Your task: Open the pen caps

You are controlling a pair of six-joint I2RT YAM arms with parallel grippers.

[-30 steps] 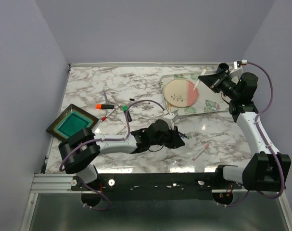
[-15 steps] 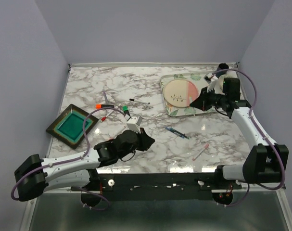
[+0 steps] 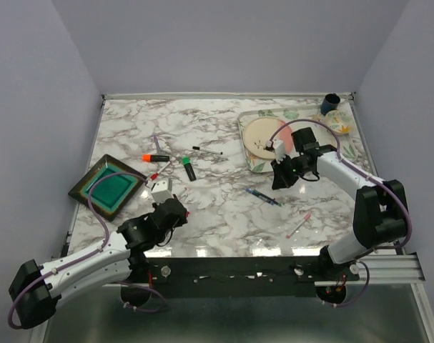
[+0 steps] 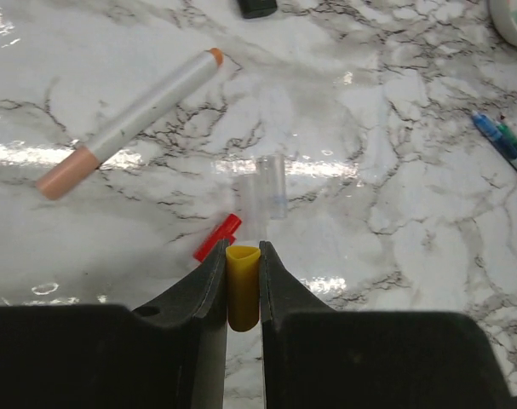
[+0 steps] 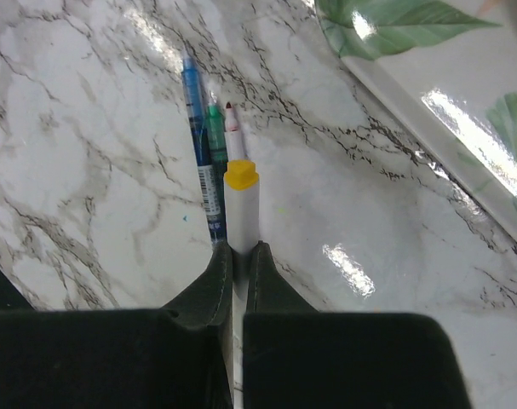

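A loose yellow cap [image 4: 243, 285] sits pinched between the left fingers [image 4: 198, 294]; a red cap [image 4: 216, 237] lies on the tabletop [image 4: 386, 136] beyond.

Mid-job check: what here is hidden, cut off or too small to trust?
Top view: the small yellow plastic cap in the left gripper is hidden under that wrist.
Right wrist view: the rear of the slim white pen with a yellow collar, clamped in the right gripper, is hidden by the gripper body.
Left wrist view: a black object is cut off by the top edge; cap or pen unclear.

Bright overhead glare on tabletop [image 4: 343, 166]
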